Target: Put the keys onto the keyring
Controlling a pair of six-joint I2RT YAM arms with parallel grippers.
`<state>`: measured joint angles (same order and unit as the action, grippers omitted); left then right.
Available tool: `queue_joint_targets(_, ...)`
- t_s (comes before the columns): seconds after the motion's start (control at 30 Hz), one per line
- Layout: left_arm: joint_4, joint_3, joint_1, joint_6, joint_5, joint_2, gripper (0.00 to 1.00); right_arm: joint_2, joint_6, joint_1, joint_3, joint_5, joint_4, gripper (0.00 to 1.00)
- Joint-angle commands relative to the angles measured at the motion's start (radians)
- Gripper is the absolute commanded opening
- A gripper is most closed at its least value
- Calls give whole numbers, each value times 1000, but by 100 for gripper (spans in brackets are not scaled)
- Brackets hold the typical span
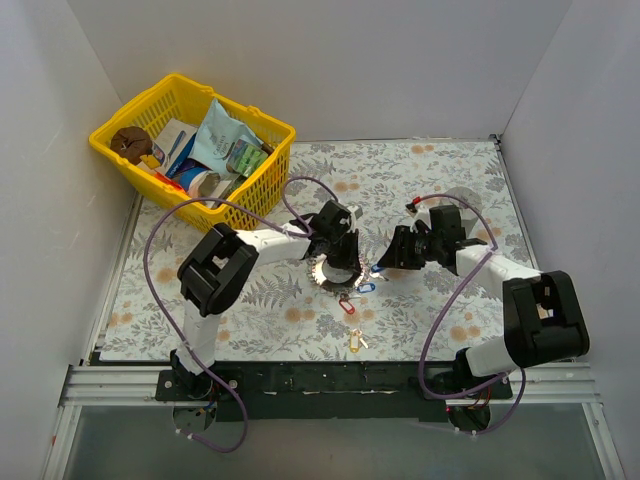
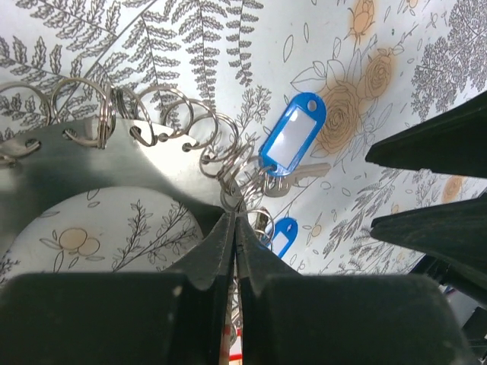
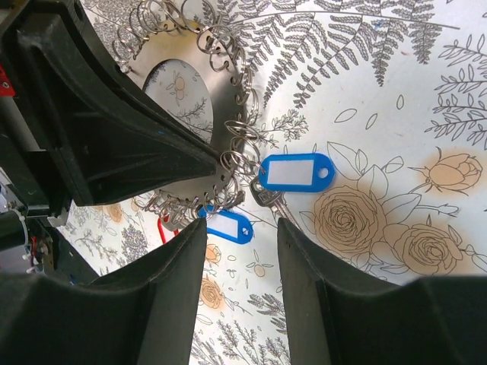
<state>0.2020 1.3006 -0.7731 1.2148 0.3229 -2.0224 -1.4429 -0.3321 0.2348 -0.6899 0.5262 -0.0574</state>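
The keyring (image 1: 335, 276) is a flat silvery ring rimmed with small wire loops, lying mid-table. My left gripper (image 1: 333, 248) is shut on its rim; in the left wrist view the jaws (image 2: 234, 217) pinch the plate's edge (image 2: 114, 160). A blue-tagged key (image 2: 293, 141) rests at the rim's loops, and a second blue tag (image 2: 283, 234) lies below it. My right gripper (image 1: 385, 262) is open and empty just right of the ring. Its wrist view shows the ring (image 3: 205, 99) and both blue tags (image 3: 295, 171) (image 3: 228, 226) ahead of the gripper (image 3: 242, 251). A red key (image 1: 347, 307) and a yellow key (image 1: 354, 342) lie nearer me.
A yellow basket (image 1: 140, 120) full of packets stands at the back left. A grey round object (image 1: 465, 200) sits behind the right arm. White walls enclose the floral mat on three sides. Purple cables loop over both arms.
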Motion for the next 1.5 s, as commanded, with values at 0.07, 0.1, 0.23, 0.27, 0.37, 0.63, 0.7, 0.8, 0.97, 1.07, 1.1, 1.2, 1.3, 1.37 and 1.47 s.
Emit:
queue_joint_targets(0.07, -3, -43, 6, -72, -2, 143, 0, 58, 53, -6, -28, 32, -12, 50)
queue_joint_targets(0.1, -3, -47, 6, -78, -2, 151, 0, 70, 56, -6, -30, 34, -10, 50)
queue_joint_targets(0.23, -18, -78, 5, -110, 15, 195, 0, 104, 73, -6, -23, 63, 10, 50)
queue_joint_targets(0.27, -18, -86, 6, -113, 18, 200, 0, 114, 76, -6, -22, 73, 13, 50)
queue_joint_targets(0.37, -21, -89, 6, -113, 7, 203, 0, 131, 80, -6, -7, 80, 25, 50)
queue_joint_targets(0.63, -29, -40, 5, -34, 59, 105, 38, 134, 90, -6, -8, 74, 16, 50)
queue_joint_targets(0.7, -36, -35, 5, -12, 58, 91, 38, 136, 91, -6, -8, 69, 10, 50)
queue_joint_targets(0.8, -44, -23, 6, -8, 45, 71, 38, 136, 94, -6, -3, 69, 5, 50)
queue_joint_targets(0.97, -58, -6, 5, 2, 61, 39, 37, 139, 103, -6, -2, 58, -5, 50)
queue_joint_targets(1.07, -61, 3, 5, 9, 61, 18, 36, 134, 108, -6, -3, 57, -9, 50)
queue_joint_targets(1.1, -62, 5, 6, 12, 61, 11, 36, 130, 110, -8, -5, 57, -13, 50)
queue_joint_targets(1.2, -62, 17, 5, 17, 73, -5, 34, 125, 114, -8, -7, 57, -15, 50)
queue_joint_targets(1.3, -64, 20, 6, 23, 79, -9, 30, 124, 117, -6, -11, 55, -16, 50)
queue_joint_targets(1.37, -64, 19, 5, 23, 84, -9, 29, 124, 117, -6, -13, 54, -18, 50)
queue_joint_targets(1.47, -69, 20, 5, 23, 91, -9, 26, 119, 117, -6, -14, 54, -16, 50)
